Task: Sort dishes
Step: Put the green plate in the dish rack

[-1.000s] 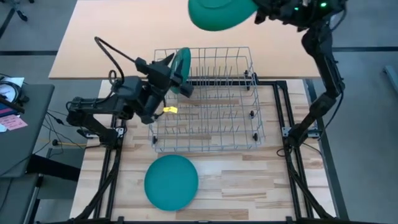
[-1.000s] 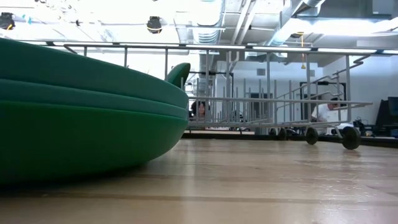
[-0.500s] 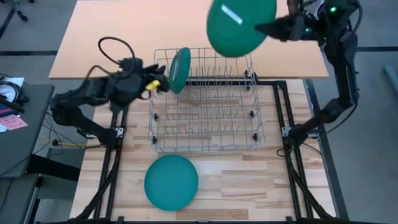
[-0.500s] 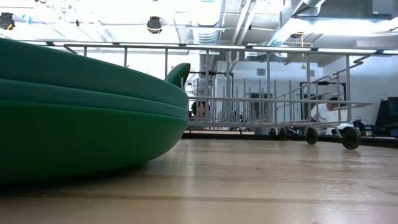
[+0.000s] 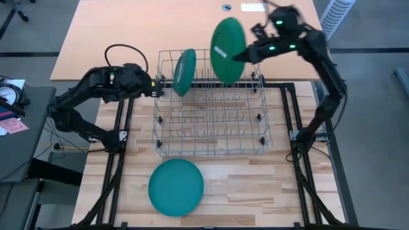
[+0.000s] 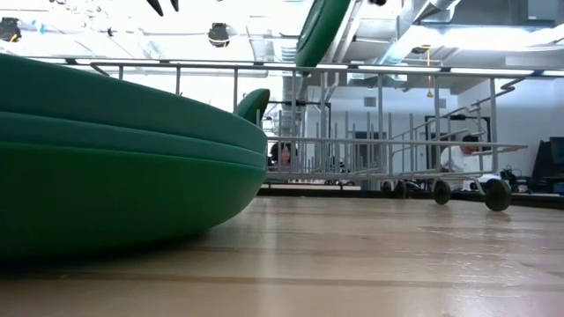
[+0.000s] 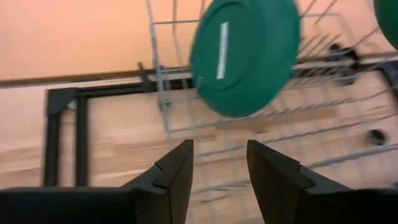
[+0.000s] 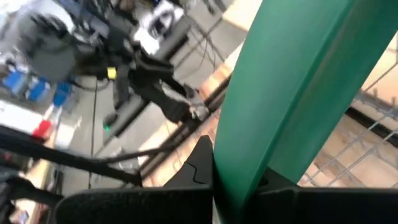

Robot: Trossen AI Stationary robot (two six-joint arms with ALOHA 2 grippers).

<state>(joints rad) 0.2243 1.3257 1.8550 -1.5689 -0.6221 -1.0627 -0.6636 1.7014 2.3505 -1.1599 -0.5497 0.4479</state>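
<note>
A wire rack [image 5: 211, 105] stands mid-table. A dark green plate [image 5: 184, 71] stands on edge between the tines at the rack's far left corner; the left wrist view shows its back [image 7: 245, 56]. My right gripper [image 5: 243, 57] is shut on a second dark green plate [image 5: 227, 41], held over the rack's far side. My left gripper [image 5: 157, 85] is open just left of the rack, apart from the racked plate, with nothing between its fingers [image 7: 180, 174]. A teal plate [image 5: 176, 186] lies flat on the table near the front edge. My right gripper pinches the held plate's rim [image 8: 239, 162] between its two fingers, at the plate's right-hand edge [image 5: 238, 56]. The fingers come from the table's right, slanting down. The plate stands nearly on edge, lifted clear above the rack's far tines.
The black frame rails [image 5: 291, 115] run along both sides of the wooden table top. Bare wood lies to the right of the teal plate, in front of the rack. In the low view the teal plate [image 6: 115, 158] fills the left foreground.
My right gripper has come down and toward the table's left, over the rack's far side. Its wrist has turned, so the plate has swung from nearly flat to standing on edge. My left gripper has drawn back from the racked plate toward the table's left edge and has turned.
</note>
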